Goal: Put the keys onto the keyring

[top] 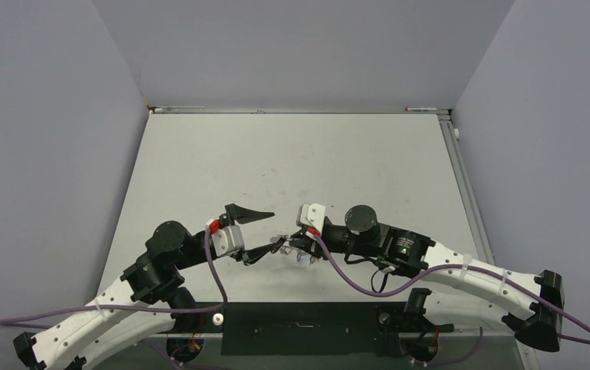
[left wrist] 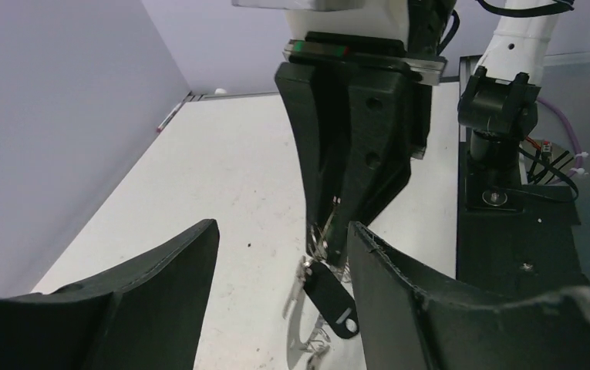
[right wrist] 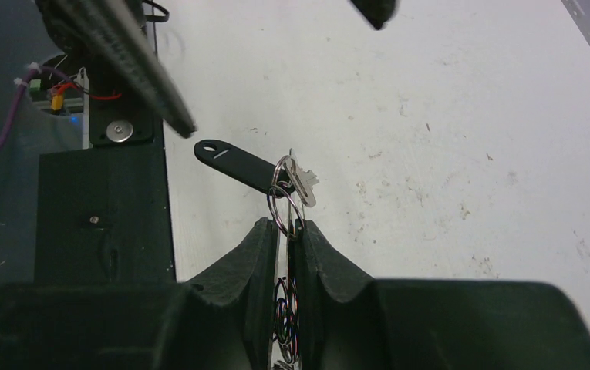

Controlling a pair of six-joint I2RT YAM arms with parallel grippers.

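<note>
My right gripper (right wrist: pixel 288 225) is shut on thin silver wire rings (right wrist: pixel 284 206), which stick out of its tips. Whether they belong to the large keyring I cannot tell. A black plastic tag (right wrist: pixel 234 163) and a small silver key (right wrist: pixel 301 183) hang from these rings high above the table. In the left wrist view the same black tag (left wrist: pixel 332 297) and key (left wrist: pixel 299 284) dangle under the right gripper (left wrist: pixel 330 239). My left gripper (left wrist: pixel 282 231) is open and empty, its fingers on either side of the bunch without touching it. In the top view the left gripper (top: pixel 274 229) and the right gripper (top: pixel 301 248) meet tip to tip.
The white tabletop (top: pixel 299 162) is walled at the back and both sides. A black base plate (top: pixel 299 327) lies along the near edge. More wire and key parts (left wrist: pixel 315 343) hang in the air below the tag.
</note>
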